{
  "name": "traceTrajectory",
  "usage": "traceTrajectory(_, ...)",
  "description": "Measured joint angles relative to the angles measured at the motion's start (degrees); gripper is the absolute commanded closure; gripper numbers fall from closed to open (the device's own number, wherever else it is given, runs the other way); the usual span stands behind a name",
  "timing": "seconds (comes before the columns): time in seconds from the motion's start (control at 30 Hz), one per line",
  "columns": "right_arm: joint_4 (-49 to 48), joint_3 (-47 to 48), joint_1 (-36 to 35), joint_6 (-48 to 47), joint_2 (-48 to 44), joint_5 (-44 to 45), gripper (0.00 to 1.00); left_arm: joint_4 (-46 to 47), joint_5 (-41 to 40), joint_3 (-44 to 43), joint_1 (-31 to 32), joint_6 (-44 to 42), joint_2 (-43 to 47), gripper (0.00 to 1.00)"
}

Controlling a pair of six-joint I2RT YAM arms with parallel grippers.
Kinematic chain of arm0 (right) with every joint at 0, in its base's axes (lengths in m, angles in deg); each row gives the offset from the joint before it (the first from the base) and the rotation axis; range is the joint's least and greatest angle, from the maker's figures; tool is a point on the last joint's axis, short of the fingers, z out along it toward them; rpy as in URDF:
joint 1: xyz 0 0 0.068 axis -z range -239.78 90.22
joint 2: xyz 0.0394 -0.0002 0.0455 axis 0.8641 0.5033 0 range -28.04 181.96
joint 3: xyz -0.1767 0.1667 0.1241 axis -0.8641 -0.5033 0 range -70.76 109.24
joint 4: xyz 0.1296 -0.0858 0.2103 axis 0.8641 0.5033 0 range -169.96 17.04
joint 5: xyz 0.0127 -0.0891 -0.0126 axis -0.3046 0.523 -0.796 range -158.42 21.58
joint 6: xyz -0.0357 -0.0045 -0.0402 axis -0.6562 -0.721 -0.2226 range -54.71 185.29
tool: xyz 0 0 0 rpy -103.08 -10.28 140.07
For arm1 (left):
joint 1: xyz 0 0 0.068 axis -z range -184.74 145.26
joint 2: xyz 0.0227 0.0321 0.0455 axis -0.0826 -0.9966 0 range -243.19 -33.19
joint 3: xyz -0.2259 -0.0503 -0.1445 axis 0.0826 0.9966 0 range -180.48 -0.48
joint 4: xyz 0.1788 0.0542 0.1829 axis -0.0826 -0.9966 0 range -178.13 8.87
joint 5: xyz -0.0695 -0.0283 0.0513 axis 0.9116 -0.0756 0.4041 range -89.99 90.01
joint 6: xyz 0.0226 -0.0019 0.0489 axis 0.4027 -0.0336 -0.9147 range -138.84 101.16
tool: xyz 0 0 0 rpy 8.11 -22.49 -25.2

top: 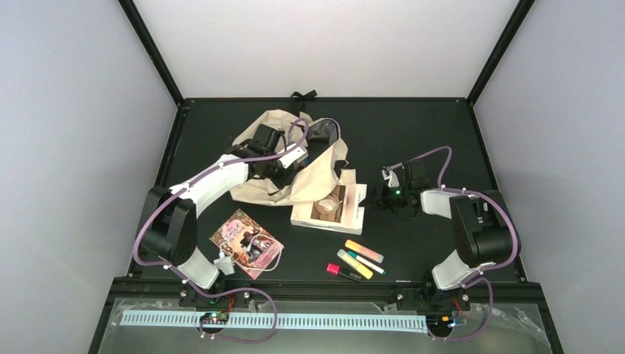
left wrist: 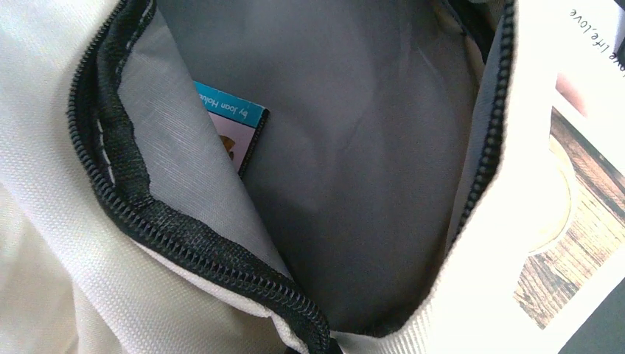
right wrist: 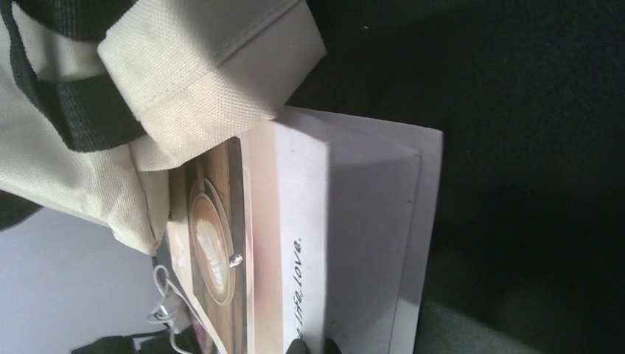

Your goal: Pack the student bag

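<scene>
The bag (top: 318,175) lay slumped toward the back of the table (top: 442,133), left of the middle, and its main zipper (left wrist: 184,236) gaped open on grey lining (left wrist: 354,147). My left hand (top: 284,168) was reaching over that open mouth with its fingers shut together. I could not see them from my own wrist, so I cannot tell whether they pinched any fabric. The bag sat right under and around that hand.

My right hand (top: 377,196) was low at the right edge of the white book (top: 352,214), with the bag just beyond the book to its left. I cannot tell how far apart its fingers were, or whether they touched the book. A corner of the bag overlapped the book's far end, which had a coffee cup on its cover.

A booklet (left wrist: 232,125) with a blue edge stood tucked inside the bag. A pink book (top: 243,240) lay near my left base, and a few markers (top: 361,258) lay in front of the white book.
</scene>
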Motion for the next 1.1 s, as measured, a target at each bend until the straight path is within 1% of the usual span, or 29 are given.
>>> traceTrajectory(0.13,0.15,0.07,0.04,0.52,-1.53,-0.37,0.99,-1.73,-0.07,-2.01,-0.79,0.04,0.31,0.98)
traceTrajectory(0.2,0.35,0.02,0.55,1.33,-3.98,-0.72,0.99,-2.95,-0.04,-3.61,-1.57,0.07,0.94,0.99)
traceTrajectory(0.33,1.73,-0.22,4.50,2.40,-13.84,0.11,0.99,-5.27,-0.11,-8.96,-4.85,0.20,3.19,0.98)
traceTrajectory(0.47,6.21,0.79,8.87,1.25,-24.63,6.47,0.99,-5.42,-1.46,-13.77,-7.32,0.13,6.58,0.99)
traceTrajectory(0.63,12.13,6.45,9.14,-0.68,-33.14,15.45,0.99,-5.95,-1.29,-17.66,-7.41,0.11,8.74,0.99)
traceTrajectory(0.77,15.13,9.44,9.20,-2.23,-34.77,19.26,0.99,-6.10,-1.20,-18.40,-7.41,0.09,8.74,0.98)
traceTrajectory(0.97,20.39,4.28,9.20,-2.49,-35.95,21.42,0.99,-6.36,-0.98,-17.99,-7.41,0.09,8.74,0.98)
traceTrajectory(1.03,22.12,4.81,9.20,-2.58,-36.46,21.88,0.99,-6.38,-0.94,-17.77,-7.43,0.07,8.74,0.98)
traceTrajectory(1.1,24.22,7.43,9.18,-3.04,-36.46,22.36,0.99,-6.38,-0.94,-17.68,-7.41,-0.02,8.74,0.98)
